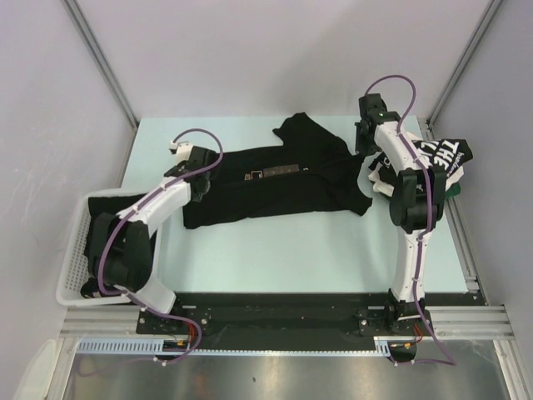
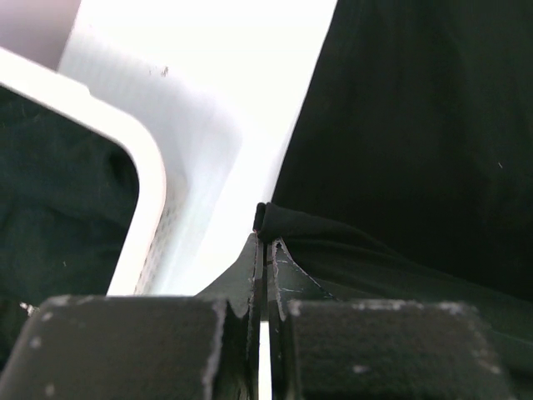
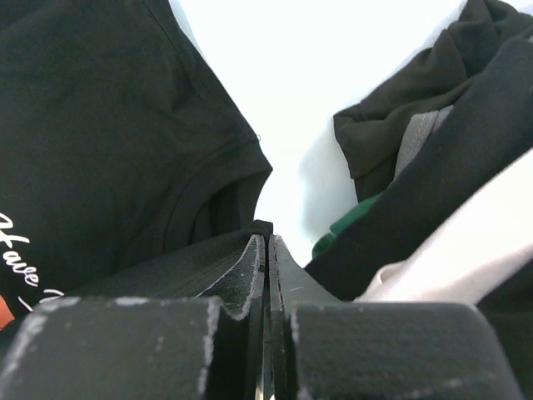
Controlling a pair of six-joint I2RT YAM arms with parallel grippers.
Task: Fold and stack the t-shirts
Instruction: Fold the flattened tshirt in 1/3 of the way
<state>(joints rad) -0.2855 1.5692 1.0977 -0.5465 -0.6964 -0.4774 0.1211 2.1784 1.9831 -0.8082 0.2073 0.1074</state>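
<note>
A black t-shirt [image 1: 275, 179] lies spread across the middle of the table, with a small print on its chest. My left gripper [image 1: 198, 180] is at the shirt's left edge. In the left wrist view that gripper [image 2: 266, 237] is shut on a fold of the black cloth [image 2: 416, 125]. My right gripper [image 1: 364, 142] is at the shirt's right side. In the right wrist view the right gripper [image 3: 268, 240] is shut on the hem by a sleeve of the same shirt [image 3: 108, 133]. More t-shirts [image 1: 433, 162] lie heaped at the right, one with big white lettering.
A white mesh basket [image 1: 73, 250] stands at the table's left edge with dark cloth inside; its rim [image 2: 150, 167] is close to my left gripper. The heap at the right [image 3: 433, 142] shows black, grey, green and white cloth. Grey walls enclose the table.
</note>
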